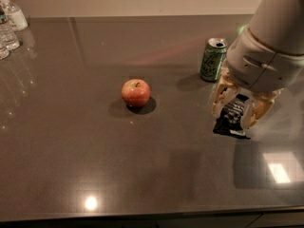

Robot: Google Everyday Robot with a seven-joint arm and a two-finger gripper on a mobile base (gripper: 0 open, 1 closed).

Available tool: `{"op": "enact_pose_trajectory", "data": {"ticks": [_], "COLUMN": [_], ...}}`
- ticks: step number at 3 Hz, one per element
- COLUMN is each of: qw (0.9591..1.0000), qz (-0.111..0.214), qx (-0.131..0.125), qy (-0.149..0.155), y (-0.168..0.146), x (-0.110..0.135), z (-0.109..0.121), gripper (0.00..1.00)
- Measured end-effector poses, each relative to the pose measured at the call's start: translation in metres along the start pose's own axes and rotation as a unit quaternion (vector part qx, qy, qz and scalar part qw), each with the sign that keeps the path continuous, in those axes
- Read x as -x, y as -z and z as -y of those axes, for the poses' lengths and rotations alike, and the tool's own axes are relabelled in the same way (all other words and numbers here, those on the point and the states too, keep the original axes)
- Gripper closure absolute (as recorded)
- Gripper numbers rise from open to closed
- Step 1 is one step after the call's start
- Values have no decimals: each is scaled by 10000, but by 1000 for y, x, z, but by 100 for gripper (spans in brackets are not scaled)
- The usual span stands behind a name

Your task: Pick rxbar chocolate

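Note:
The rxbar chocolate [232, 121], a black glossy bar with white lettering, hangs between my gripper's tan fingers [219, 99] at the right of the dark table [95, 165]. My gripper [233, 114] points down and is shut on the bar, whose lower end sticks out below the fingertips, well above the tabletop. The bar's upper end shows between the fingers.
A green soda can [212, 59] stands just behind and left of the gripper. A red apple [136, 92] sits mid-table. Water bottles [9, 25] stand at the far left corner. The table's front edge runs along the bottom.

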State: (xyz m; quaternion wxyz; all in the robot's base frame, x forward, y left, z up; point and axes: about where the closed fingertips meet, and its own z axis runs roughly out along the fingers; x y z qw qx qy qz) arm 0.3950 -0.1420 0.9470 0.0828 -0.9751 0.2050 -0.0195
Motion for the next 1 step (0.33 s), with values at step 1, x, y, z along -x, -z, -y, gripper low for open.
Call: {"op": "enact_pose_trajectory", "data": {"ticks": [1], "qw": [10000], "qz": [-13], "qx": [-12], "qy": [1], "y": [0], "x": [0], "z": [1], "gripper": [100]}}
